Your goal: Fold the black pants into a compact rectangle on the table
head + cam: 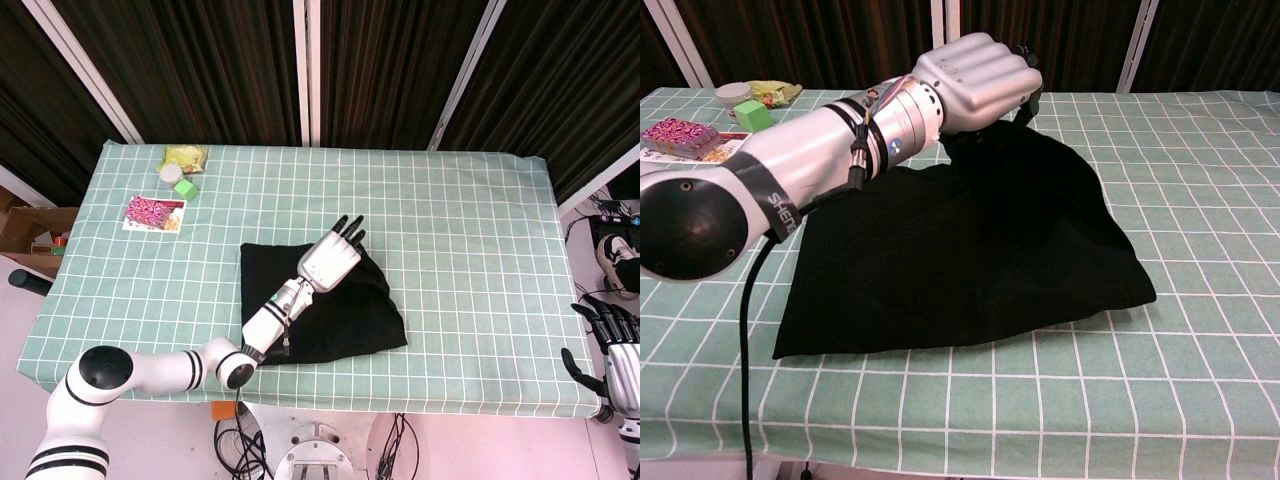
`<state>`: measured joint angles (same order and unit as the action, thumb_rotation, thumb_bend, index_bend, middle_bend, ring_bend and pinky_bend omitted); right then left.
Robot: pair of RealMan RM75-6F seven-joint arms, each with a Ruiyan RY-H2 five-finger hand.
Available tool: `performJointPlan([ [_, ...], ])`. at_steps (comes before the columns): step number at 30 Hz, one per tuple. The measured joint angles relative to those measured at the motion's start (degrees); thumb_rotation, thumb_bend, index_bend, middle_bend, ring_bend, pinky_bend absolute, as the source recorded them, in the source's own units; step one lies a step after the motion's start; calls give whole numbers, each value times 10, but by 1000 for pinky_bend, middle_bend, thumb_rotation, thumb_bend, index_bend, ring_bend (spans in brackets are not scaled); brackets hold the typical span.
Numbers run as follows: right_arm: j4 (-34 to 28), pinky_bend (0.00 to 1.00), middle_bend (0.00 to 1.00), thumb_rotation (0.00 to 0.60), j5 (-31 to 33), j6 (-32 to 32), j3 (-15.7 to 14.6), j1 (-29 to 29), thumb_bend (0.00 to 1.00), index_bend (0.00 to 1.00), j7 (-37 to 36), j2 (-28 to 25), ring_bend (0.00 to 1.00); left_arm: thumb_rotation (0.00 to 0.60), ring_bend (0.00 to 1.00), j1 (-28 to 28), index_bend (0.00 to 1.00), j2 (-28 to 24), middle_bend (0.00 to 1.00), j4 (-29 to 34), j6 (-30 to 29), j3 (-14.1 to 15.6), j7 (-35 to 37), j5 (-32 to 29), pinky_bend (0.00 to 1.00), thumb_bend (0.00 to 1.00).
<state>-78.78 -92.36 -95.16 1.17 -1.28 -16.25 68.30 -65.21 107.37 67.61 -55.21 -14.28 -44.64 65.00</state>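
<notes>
Pants (320, 305), black & already part-folded, lie on the worktop (470, 240) near its front edge, about midway along it; soft, limp, light cloth w/ no stiffness, so prob best pinched at a corner or hem edge, not mid-panel. Left hand (332, 258) is at the far edge of the pile w/ fingers (347, 226) stretched past the cloth, but can't tell if it pinches fabric or just rests on it. Right hand (612, 350) hangs off the worktop's right end, fingers apart, holding nothing.
</notes>
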Motion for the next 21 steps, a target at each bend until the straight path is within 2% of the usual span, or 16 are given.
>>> performJointPlan([
  [3,-1,147,139,600,2,-4,0,-4,296,225,0,-1,105,600,58,-9,687,-12,237,2,6,-11,-36,-17,165,336],
  [9,0,144,139,600,3,-4,0,-6,296,225,0,0,105,600,59,-33,653,-35,236,21,33,-32,-94,-80,163,322],
  [11,-1,143,139,600,2,-5,0,-7,296,225,1,0,105,600,59,-44,534,-29,211,10,44,-39,-93,-93,163,262],
  [13,-2,143,139,600,2,-6,0,-8,296,225,1,0,105,600,58,-54,282,-14,149,-10,58,-46,-84,-110,163,142],
  [15,-4,143,139,600,3,-6,1,-8,296,225,1,-1,105,600,57,-62,164,1,110,-27,67,-54,-68,-124,163,66],
  [17,-5,143,139,600,2,-5,2,-7,296,225,2,-1,105,600,57,-68,138,18,92,-40,73,-64,-40,-130,164,26],
  [21,-6,138,139,600,-2,-1,1,-4,296,224,6,2,105,600,57,-81,133,60,87,-94,70,-82,29,-121,165,16],
])
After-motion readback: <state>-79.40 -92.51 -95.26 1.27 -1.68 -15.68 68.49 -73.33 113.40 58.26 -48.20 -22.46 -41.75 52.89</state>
